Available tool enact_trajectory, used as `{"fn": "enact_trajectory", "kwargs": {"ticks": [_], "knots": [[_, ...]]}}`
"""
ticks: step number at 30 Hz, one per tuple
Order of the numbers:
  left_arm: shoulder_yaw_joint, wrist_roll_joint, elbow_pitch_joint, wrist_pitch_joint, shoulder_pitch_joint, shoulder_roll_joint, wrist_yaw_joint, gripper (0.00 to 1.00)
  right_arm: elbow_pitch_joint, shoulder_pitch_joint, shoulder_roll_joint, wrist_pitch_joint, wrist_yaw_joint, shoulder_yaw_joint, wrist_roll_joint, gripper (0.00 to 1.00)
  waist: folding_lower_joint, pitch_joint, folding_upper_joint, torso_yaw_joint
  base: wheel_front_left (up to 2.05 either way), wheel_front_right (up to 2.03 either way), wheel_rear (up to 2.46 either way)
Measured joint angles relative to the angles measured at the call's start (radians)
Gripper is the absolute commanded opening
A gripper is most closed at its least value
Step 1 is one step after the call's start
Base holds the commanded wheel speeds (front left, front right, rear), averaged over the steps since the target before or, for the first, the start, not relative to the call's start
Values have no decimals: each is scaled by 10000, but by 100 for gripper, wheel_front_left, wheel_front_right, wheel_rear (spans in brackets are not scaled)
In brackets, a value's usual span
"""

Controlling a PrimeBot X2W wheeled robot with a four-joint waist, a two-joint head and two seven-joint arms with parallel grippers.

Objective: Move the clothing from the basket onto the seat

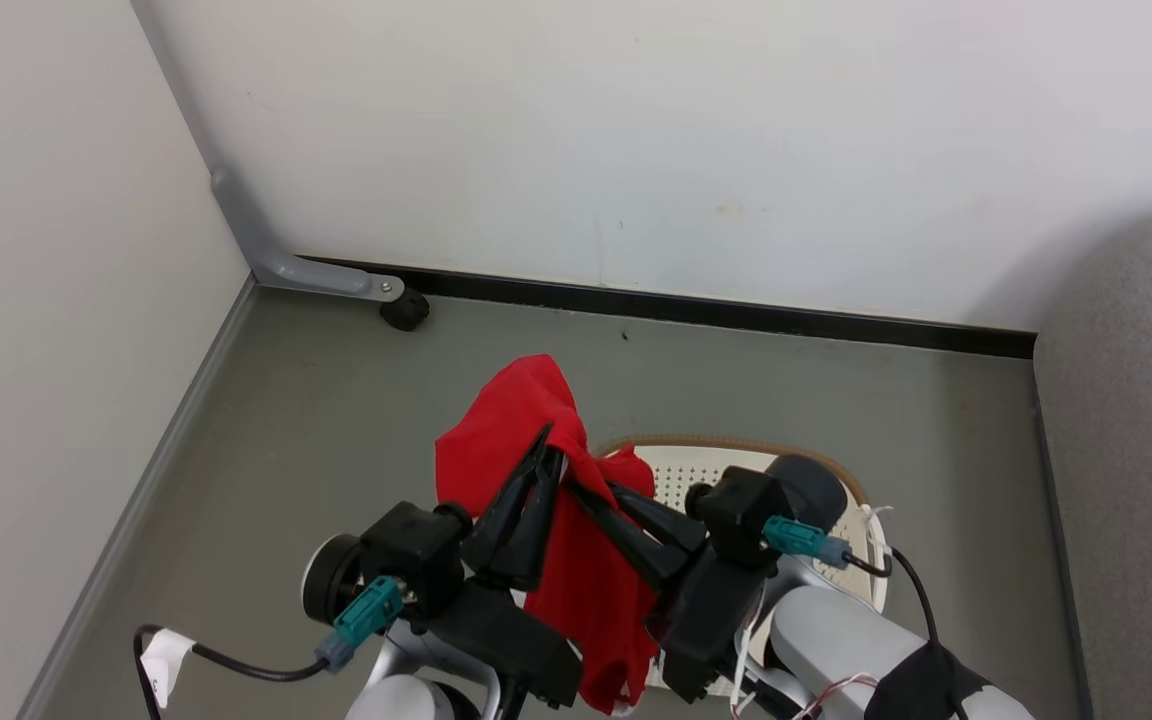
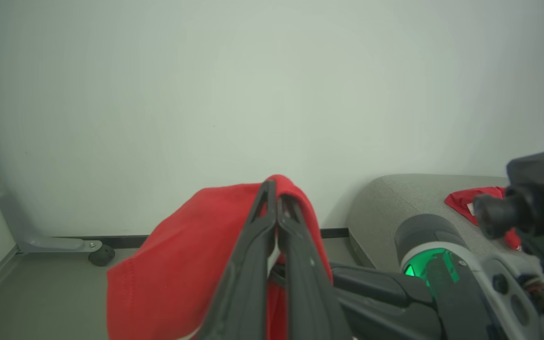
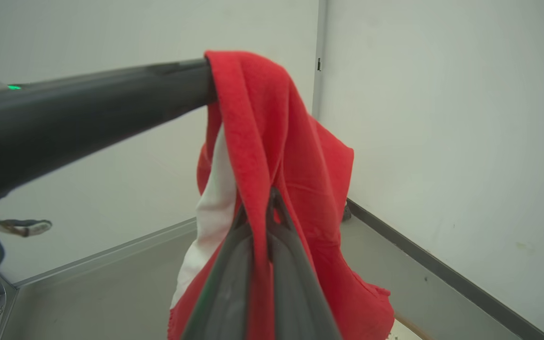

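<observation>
While pinching the clothing [image 1: 496,430] with both the left hand [image 1: 543,440] and the right hand [image 1: 576,487] pressed together on neighbouring folds, holds it lifted over the left end of the basket [image 1: 726,442], hung lengthwise straight down. Needs to go rightward from the basket to reach the seat [image 1: 1136,420], well apart on the right arm's side and already carrying another red piece [image 2: 475,200]; probably calls for leading with the right hand.

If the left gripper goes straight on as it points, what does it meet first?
Beyond the soft red garment that the left gripper holds, probably the plain white wall; depth unclear.
</observation>
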Motion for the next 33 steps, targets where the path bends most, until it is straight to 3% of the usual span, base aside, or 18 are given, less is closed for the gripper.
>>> {"fn": "enact_trajectory", "kwargs": {"ticks": [3,4,5,6,7,33], "knots": [[12,-15,-12,73,0,2,0,0,17,0,2,0,0,-90,199,0,0,3,0,-20,0,0,0],[15,-17,-13,73,1,2,0,11,17,0,0,0,0,-144,295,0,0,4,0,-32,0,0,0],[23,-23,-13,73,1,2,2,38,15,0,-6,0,0,-222,355,0,0,4,0,-46,0,0,0],[29,-23,-13,73,2,6,4,78,10,0,-21,0,0,-299,385,0,0,5,-1,-62,0,0,0],[69,-21,-25,73,12,21,19,100,2,-3,-42,0,0,-337,439,0,0,6,0,-85,0,0,0],[-127,184,119,-121,656,533,-4,100,-993,90,-1191,0,0,-1894,897,0,0,145,0,-1764,0,0,0]]}}
